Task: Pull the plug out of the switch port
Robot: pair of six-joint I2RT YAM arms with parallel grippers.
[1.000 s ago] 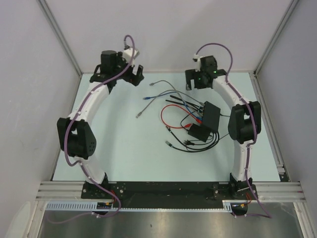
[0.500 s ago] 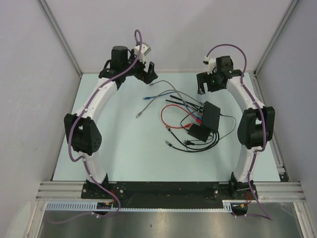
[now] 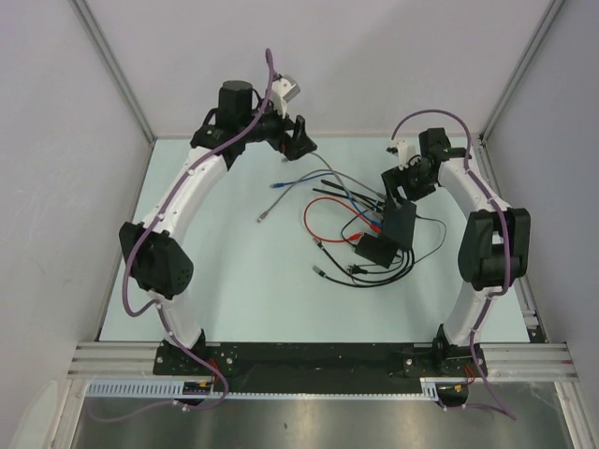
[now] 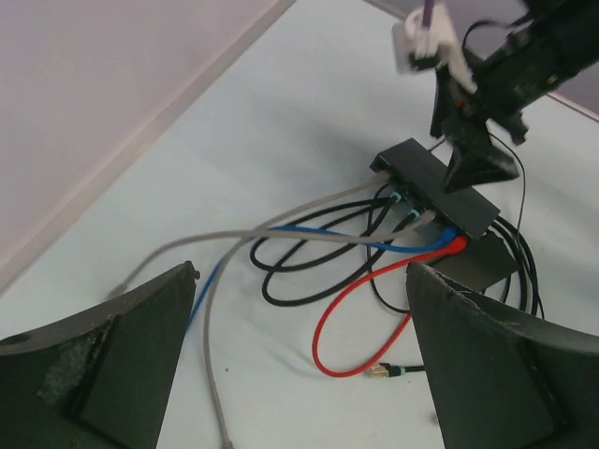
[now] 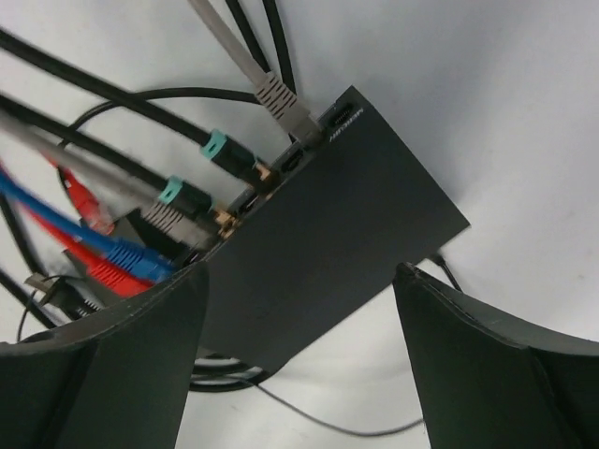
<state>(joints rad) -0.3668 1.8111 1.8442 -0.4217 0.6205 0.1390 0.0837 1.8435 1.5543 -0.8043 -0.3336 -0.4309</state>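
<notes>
switch (image 3: pixel 402 220) sat right of centre, cables (image 4: pixel 374 281) fanning left | right gripper (image 3: pixel 400 183) hung wide over it, holding nothing | left gripper (image 3: pixel 298 140) wide too (well apart) | i saw grey plug (image 5: pixel 284 105) seated; nothing pulled yet

I see my right gripper (image 5: pixel 299 309) hanging wide open just over the switch (image 5: pixel 346 206). The plugs (image 5: pixel 225 154) sit packed side by side along one edge, with little room between them. Loose wires (image 4: pixel 328 231) crowd the table (image 3: pixel 215 281) there. Left of them the table gives room.
</notes>
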